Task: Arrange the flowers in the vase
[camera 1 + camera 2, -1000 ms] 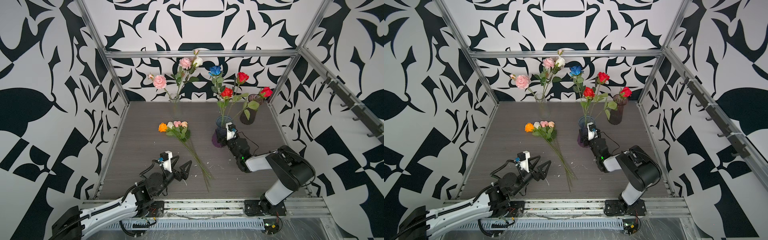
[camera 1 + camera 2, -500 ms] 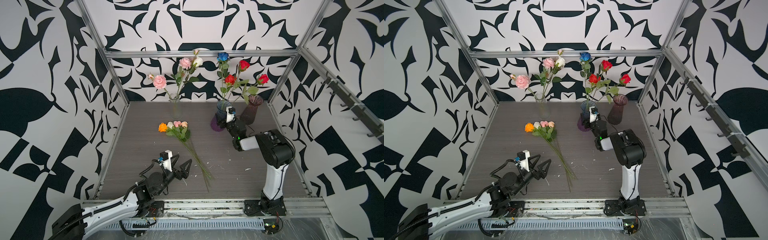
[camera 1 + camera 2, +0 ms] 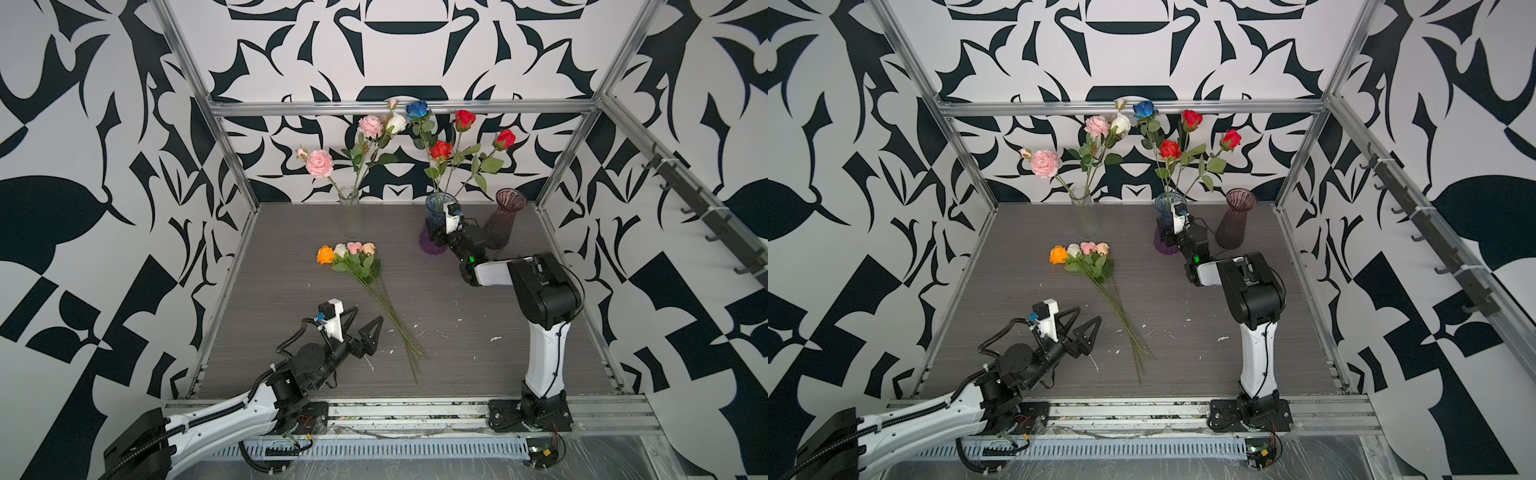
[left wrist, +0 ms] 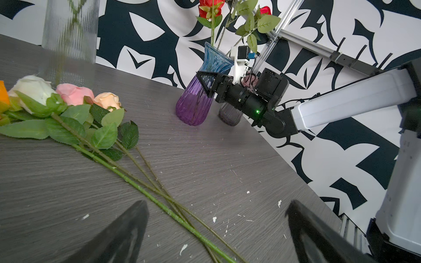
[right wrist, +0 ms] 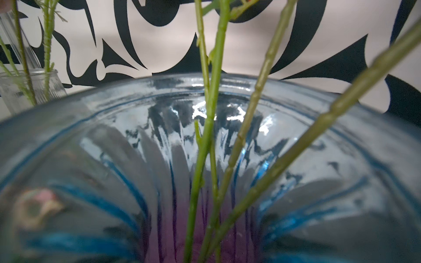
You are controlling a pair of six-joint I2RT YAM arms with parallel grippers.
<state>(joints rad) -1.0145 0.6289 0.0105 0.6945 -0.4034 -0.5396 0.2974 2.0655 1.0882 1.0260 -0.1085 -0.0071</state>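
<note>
On the table (image 3: 457, 299), four green-stemmed roses (image 3: 358, 266)

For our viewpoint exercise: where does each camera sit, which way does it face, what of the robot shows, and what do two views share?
Both top views: high in front, looking down toward the back wall; both arms, left gripper, right gripper.
Left wrist: low over table, facing loose flowers and blue-purple vase; own fingertips.
Right wrist: at the vase rim, facing stems; no robot.
Shared: left wrist and top views show that vase.
</note>
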